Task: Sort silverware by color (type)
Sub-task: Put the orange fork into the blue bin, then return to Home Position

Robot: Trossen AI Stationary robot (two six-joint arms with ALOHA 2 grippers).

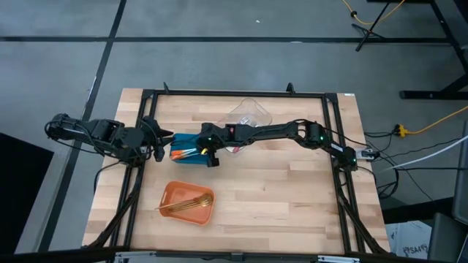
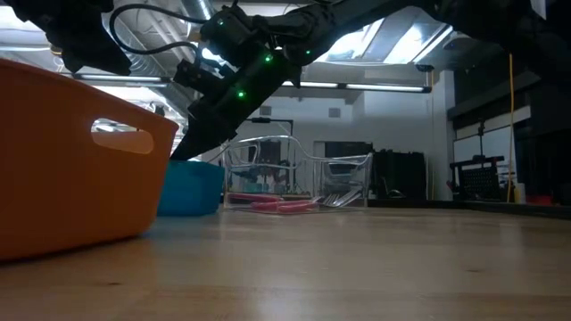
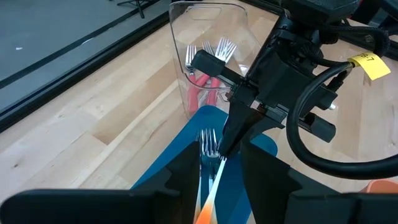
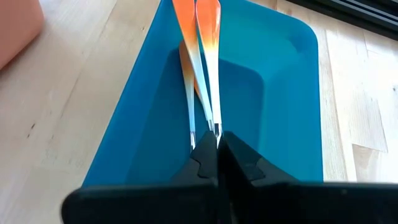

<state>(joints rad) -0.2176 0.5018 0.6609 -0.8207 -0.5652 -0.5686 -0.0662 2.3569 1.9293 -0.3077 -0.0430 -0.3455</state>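
My high camera looked straight down on the whole table (image 1: 292,190), while my low one sat at tabletop height, facing the room across it, close beside the orange container (image 2: 71,160). Both wrist cameras looked closely into the blue container (image 4: 273,99), which the low view perhaps shared, half hidden.

Right tool (image 4: 217,144) angled down, fingers pressed together at the tips. Left tool (image 1: 162,141) just beside it, also angled down, fingers (image 3: 186,165) apart.
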